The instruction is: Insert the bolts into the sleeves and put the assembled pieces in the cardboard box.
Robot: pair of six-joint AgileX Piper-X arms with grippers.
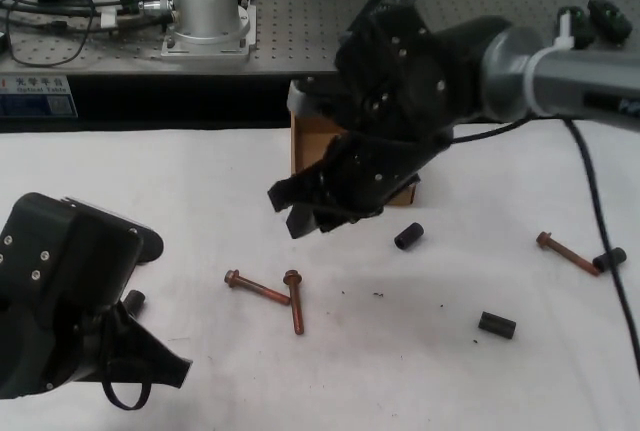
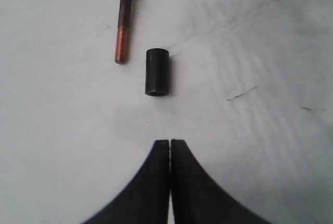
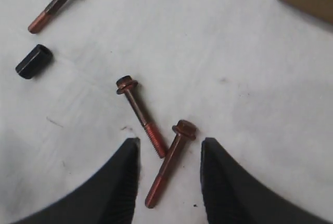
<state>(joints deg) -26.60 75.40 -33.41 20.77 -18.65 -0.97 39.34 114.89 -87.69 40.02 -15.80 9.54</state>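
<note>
Left gripper: fingers pressed together, holding nothing, low over the white worktop at the near left. Just off its tips a black sleeve lies on its side, with a copper bolt beside it, not touching.

Centre: second bolt and third bolt lie flat. The second bolt's threaded end is right against the third's shank, just below its head. Right gripper hangs over this pair, fingers spread wide, empty.

Cardboard box sits behind the right gripper, at the far edge of the worktop.

Further right: middle sleeve near the box, then front sleeve, both lying loose. Far right: fourth bolt, threaded end at the end sleeve. Cannot tell if it is inserted.
</note>
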